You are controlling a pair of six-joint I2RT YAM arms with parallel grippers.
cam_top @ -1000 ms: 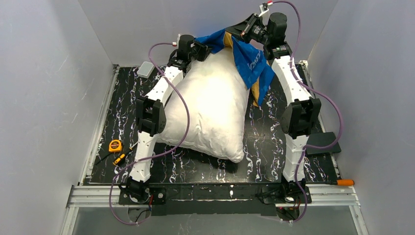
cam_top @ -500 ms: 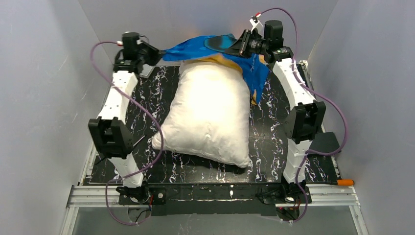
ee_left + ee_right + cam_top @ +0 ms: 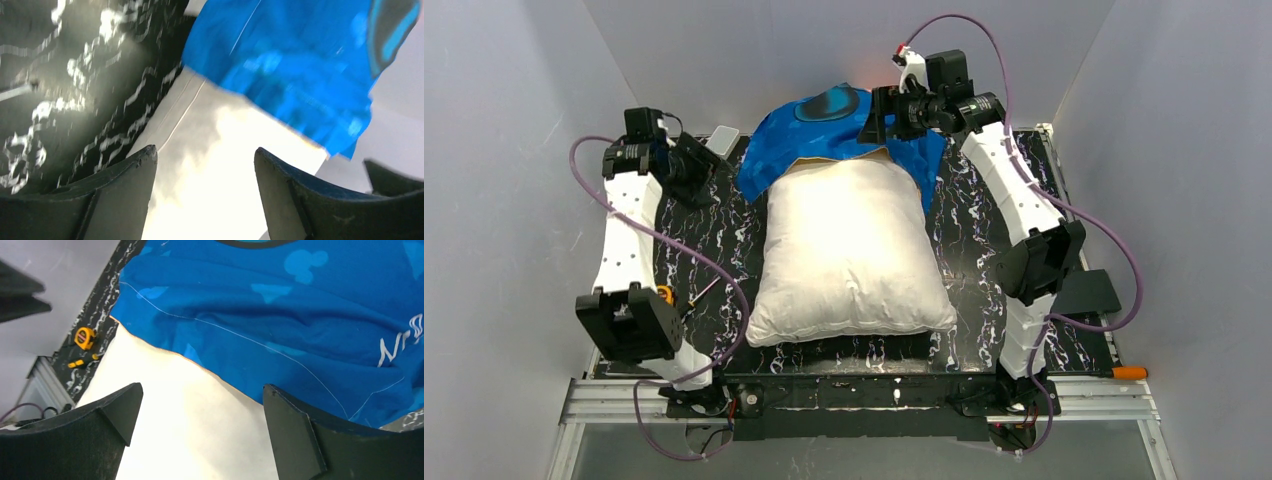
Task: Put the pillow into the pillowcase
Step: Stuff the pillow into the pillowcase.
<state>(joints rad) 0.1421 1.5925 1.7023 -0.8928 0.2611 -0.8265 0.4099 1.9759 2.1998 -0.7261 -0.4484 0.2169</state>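
pillow [image 3: 849, 255] far end under pillowcase [image 3: 804, 145], left wrist view blurred

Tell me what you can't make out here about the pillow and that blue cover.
Top view: the pillow has its far end under the pillowcase; inside it or merely covered, hidden by the blue fabric.
Top view: the right gripper blocks the pillowcase's right part.
Left wrist view: blur smears the pillowcase's print.
Right wrist view: the white lettering is cut off by the right edge.
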